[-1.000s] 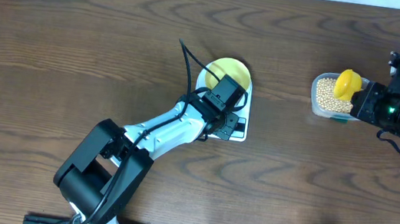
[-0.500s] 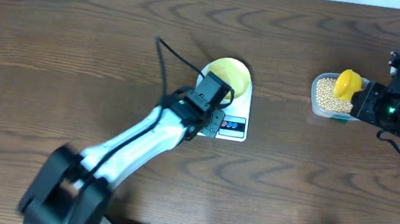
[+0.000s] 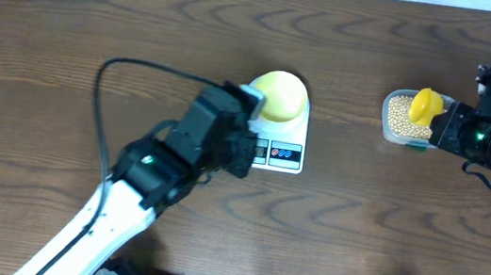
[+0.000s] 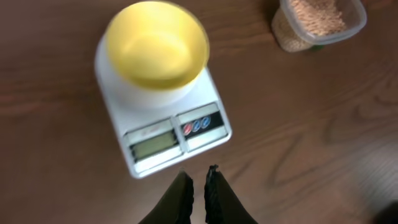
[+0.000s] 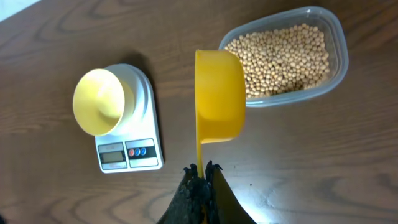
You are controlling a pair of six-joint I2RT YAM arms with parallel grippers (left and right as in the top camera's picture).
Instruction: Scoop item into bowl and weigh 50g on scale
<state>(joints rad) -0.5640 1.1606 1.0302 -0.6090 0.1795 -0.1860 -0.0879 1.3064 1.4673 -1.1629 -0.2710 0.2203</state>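
Pinching the scoop in our right gripper, we should dip deep into the beans and lift level; our left gripper hangs nearly closed, empty.

Left arm — white shell, black joints, looping cable

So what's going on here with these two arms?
A small pale yellow bowl sits empty on a white digital kitchen scale. The left arm's fingers, shut and empty, hover near the scale's display. The right arm's fingers hold a bright yellow plastic scoop by its handle at one end of a clear plastic container of tan beans.
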